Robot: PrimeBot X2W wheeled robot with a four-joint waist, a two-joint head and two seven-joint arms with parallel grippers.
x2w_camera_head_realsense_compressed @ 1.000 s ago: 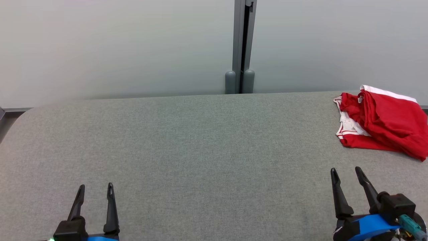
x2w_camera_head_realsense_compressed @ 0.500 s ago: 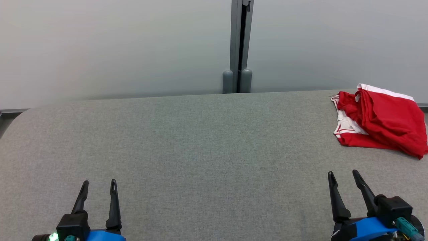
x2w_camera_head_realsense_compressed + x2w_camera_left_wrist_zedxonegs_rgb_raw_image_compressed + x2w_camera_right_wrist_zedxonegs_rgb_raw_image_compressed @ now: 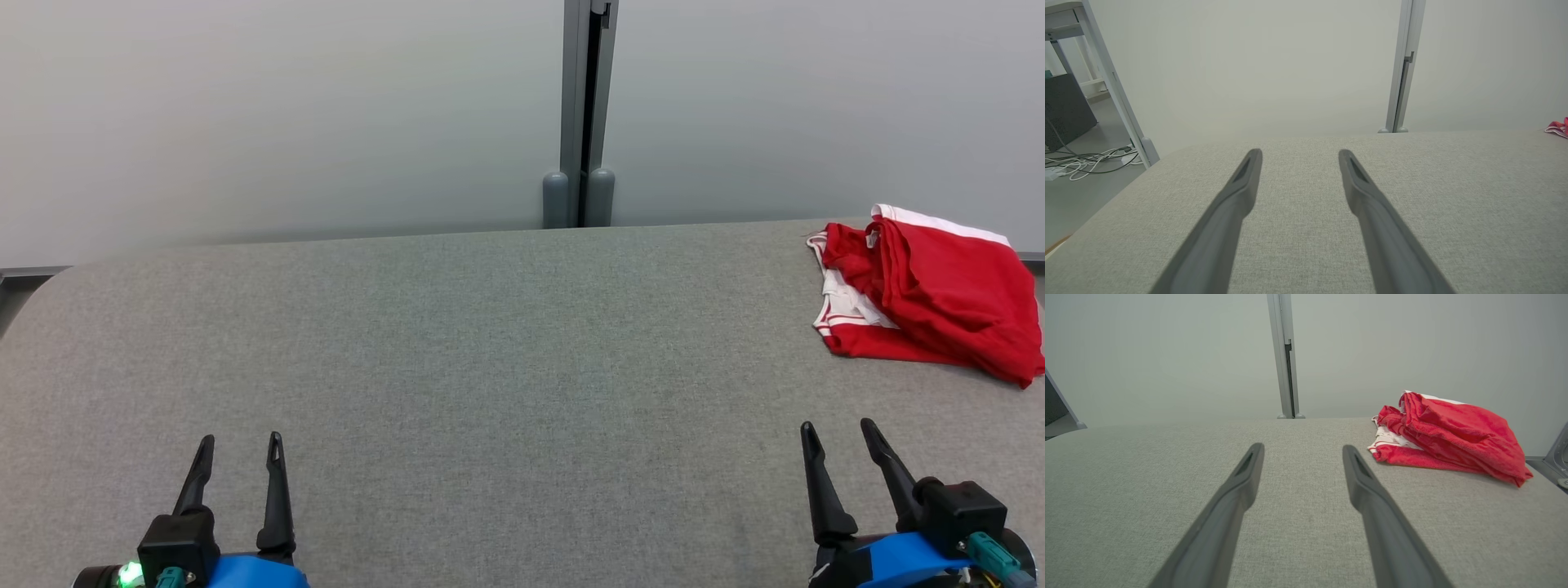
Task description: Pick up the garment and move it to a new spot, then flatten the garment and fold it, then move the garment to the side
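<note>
The garment (image 3: pixel 939 302) is a red piece with white trim, bunched in a heap at the far right of the grey fabric table (image 3: pixel 506 367). In the right wrist view the garment (image 3: pixel 1453 435) lies ahead and to the right of my fingers. A small red edge of the garment (image 3: pixel 1557 127) peeks in at the right rim of the left wrist view. My left gripper (image 3: pixel 240 443) stands open at the lower left, nothing between its fingers. Open as well, my right gripper (image 3: pixel 837 428) sits at the lower right, short of the garment and apart from it.
Behind the table stands a pale wall with a grey vertical post (image 3: pixel 581 114) at its middle. Cables (image 3: pixel 1081 161) lie on the floor left of the table, beside a white frame leg (image 3: pixel 1110 81). The table's rounded left corner (image 3: pixel 49 286) drops away.
The head camera has shifted a little, so the whole picture slid left. Both grippers stay open and nearly still; the garment has not moved on the table.
</note>
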